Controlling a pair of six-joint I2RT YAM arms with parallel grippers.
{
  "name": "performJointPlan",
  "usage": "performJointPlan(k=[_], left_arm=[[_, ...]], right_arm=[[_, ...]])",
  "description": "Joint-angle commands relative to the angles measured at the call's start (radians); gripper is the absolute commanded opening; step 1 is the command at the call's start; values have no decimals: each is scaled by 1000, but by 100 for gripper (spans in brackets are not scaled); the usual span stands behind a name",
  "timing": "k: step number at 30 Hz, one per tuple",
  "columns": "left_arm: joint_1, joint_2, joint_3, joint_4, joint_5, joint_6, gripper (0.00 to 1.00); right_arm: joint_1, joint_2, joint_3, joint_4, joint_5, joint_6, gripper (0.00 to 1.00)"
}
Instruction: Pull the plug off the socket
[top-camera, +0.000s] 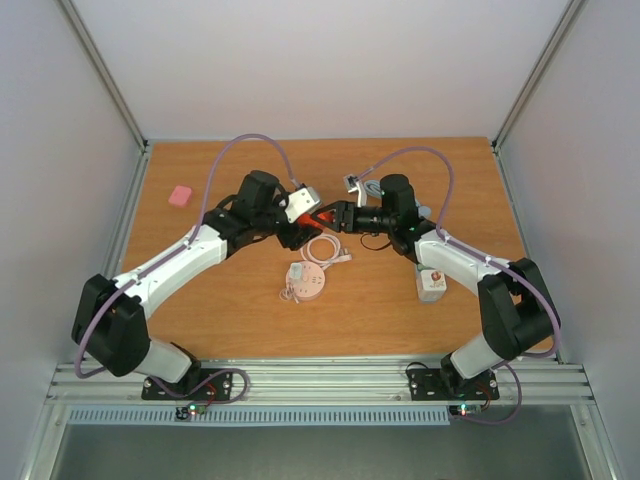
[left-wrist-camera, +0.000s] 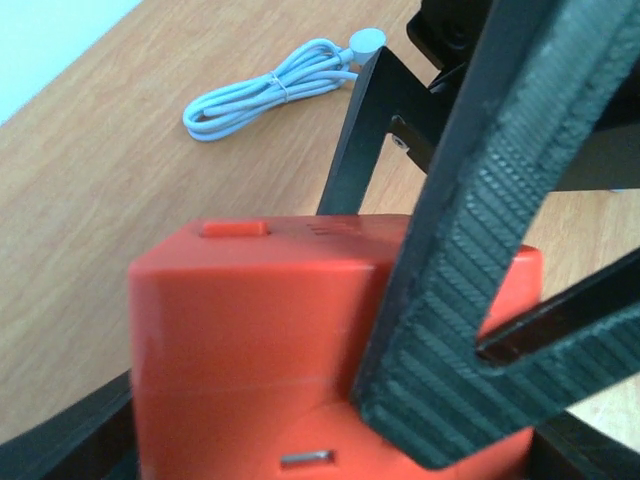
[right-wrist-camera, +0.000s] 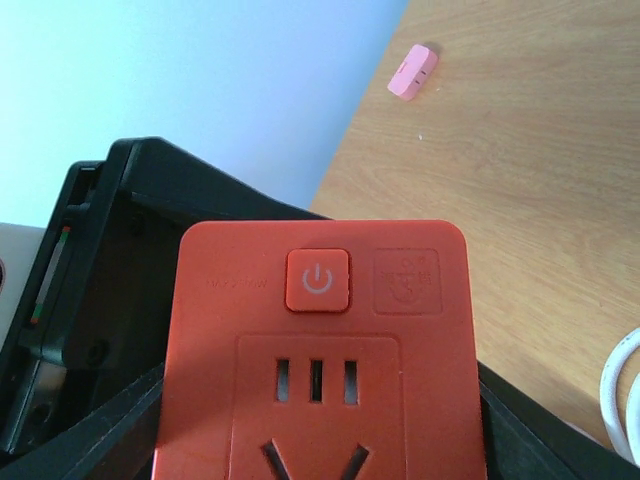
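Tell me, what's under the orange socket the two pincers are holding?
The wooden table shows around it, with a coiled pale cable lying a little nearer the arms. The spot straight beneath is covered by the orange socket, the left pincer and the right pincer.

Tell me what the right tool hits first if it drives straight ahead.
The right tool grips the orange socket, so that comes first; just beyond, probably the left tool.

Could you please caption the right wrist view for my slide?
Orange socket, power button up, fills the lower middle of the frame; pink block on the table beyond.
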Motion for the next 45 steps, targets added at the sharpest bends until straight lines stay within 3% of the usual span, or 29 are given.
performJointPlan(k=[1,4,7,10,14,29,45], left_arm=[[-4,19,43,51,-51,-30,68],[-4,10,36,61,-62,-39,56],[0,-4,17,68,-52,-49,48],[20,-17,-2,73,-39,-53,46],[76,-2,-6,54,-5,-67,45],[426,203,112,-129,-7,-51,45],[631,524,355,-217,-247,-2,45]], right_arm=[[-3,9,3,39,-23,18,35],[-3,10,17,8,-6,8,43],[-5,9,36,-34,27,-15,60],[-11,6,49,-68,48,-38,77],[-28,-6,45,-77,48,-55,89],[-43,-157,-32,-158,154,-377,99],[-42,-187,-68,-203,83,-528,99]])
